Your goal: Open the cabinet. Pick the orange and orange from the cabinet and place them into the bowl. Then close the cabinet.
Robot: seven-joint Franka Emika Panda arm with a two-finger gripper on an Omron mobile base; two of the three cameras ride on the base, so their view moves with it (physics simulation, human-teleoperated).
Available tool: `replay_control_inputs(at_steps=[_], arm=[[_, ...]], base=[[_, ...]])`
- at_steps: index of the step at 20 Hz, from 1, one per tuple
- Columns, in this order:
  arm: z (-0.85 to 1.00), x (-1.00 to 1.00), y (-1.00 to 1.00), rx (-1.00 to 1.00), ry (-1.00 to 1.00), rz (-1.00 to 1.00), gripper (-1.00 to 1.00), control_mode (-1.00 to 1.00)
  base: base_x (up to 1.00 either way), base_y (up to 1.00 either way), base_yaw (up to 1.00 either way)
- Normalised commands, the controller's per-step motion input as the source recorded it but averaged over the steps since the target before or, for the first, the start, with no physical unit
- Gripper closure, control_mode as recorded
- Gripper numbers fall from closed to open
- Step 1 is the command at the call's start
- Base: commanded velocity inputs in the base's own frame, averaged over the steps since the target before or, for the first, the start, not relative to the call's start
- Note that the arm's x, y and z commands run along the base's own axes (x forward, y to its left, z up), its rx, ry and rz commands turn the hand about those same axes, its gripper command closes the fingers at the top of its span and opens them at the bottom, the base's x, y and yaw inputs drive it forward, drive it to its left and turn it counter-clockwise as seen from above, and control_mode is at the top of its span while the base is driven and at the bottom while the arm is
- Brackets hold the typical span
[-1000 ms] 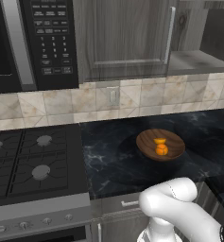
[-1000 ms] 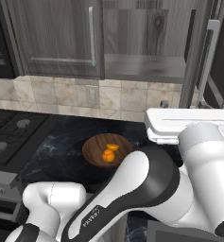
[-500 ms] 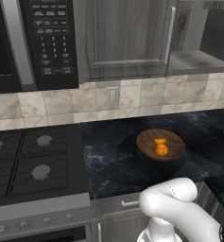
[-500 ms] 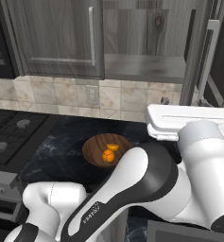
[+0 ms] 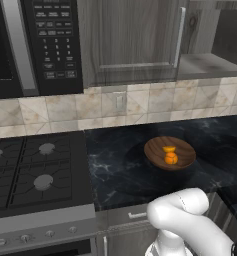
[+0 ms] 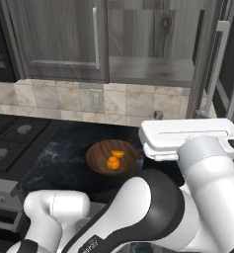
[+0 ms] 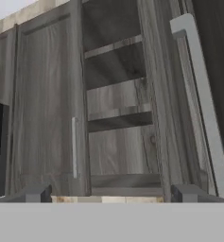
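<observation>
The cabinet (image 5: pixel 135 40) has its left door shut and its right door (image 6: pixel 212 64) swung open, with the long silver handle (image 7: pixel 203 104) close by on the right of the hand view. The shelves (image 7: pixel 116 108) inside look bare. Both oranges (image 5: pixel 171 158) (image 6: pixel 113 163) lie in the wooden bowl (image 5: pixel 155 145) (image 6: pixel 96 150) on the dark counter. My gripper (image 7: pixel 112 194) is open with nothing between its fingers, raised in front of the open compartment and facing into it, beside the open door.
A black microwave (image 5: pixel 40 45) hangs left of the cabinet, above the gas stove (image 5: pixel 30 175). A wall outlet (image 5: pixel 119 102) sits in the tiled backsplash. The dark marble counter (image 5: pixel 115 175) runs right of the stove. My arm's elbow (image 6: pixel 153 207) bulks low at the counter's front.
</observation>
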Motion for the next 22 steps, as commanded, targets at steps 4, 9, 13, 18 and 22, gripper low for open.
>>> replay_control_inputs(at_steps=[4,9,13,18,22], arm=[[0.00,0.02,0.00,0.00,0.00,0.00,-1.00,-1.00],[0.00,0.26,0.00,0.00,0.01,0.00,-1.00,-1.00],[-0.06,0.50,0.00,0.00,0.00,0.00,-1.00,-1.00],[-0.16,0.94,0.00,0.00,0.02,0.00,-1.00,-1.00],[-0.17,0.98,0.00,0.00,0.05,0.00,-1.00,-1.00]], base=[[0.00,0.00,0.00],[0.00,0.00,0.00],[0.00,0.00,0.00],[0.00,0.00,0.00],[0.00,0.00,0.00]])
